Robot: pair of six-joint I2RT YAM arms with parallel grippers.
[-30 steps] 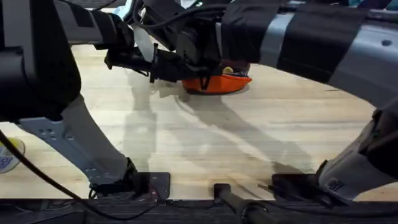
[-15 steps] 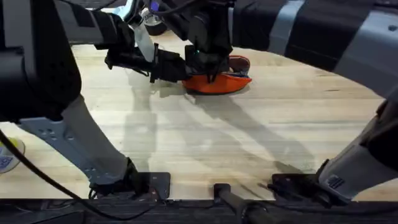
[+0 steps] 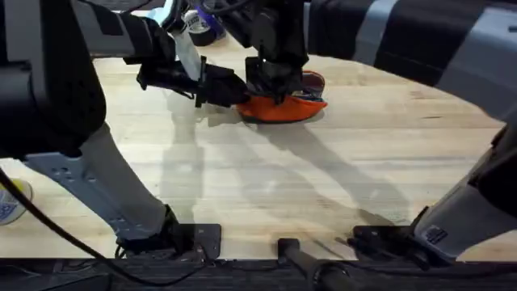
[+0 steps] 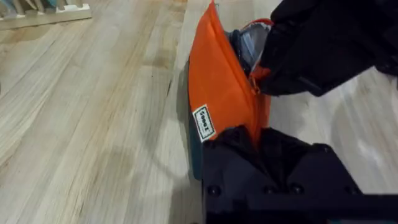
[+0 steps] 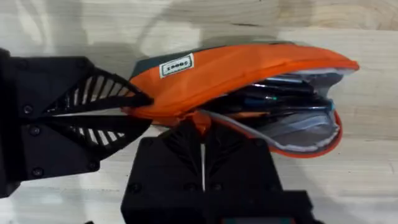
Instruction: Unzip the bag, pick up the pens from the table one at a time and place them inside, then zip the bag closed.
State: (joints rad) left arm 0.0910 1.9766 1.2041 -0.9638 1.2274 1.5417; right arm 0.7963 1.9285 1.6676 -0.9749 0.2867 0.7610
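The orange bag (image 3: 287, 107) lies on the table (image 3: 339, 178) at the far middle. My left gripper (image 3: 231, 89) is shut on the bag's left end (image 5: 140, 102), its ribbed fingers (image 5: 93, 118) pinching the fabric. My right gripper (image 5: 202, 138) reaches in from above and is shut on the orange zipper pull (image 5: 200, 119) near the bag's middle. To the right of the pull the zipper is open, and dark pens (image 5: 280, 93) lie inside against the grey lining. In the left wrist view the bag (image 4: 217, 106) stands on edge with the right gripper (image 4: 264, 84) at the zipper.
A dark tape roll (image 3: 199, 24) sits behind the bag at the table's far edge. A round object (image 3: 10, 200) lies at the left edge. A pale rack (image 4: 43, 12) stands farther off. Bare wood stretches between the bag and the arm bases.
The right arm has moved slightly sideways and down, so its gripper now stands over the bag's middle and the bag's open right end shows. Left gripper and bag have held still.
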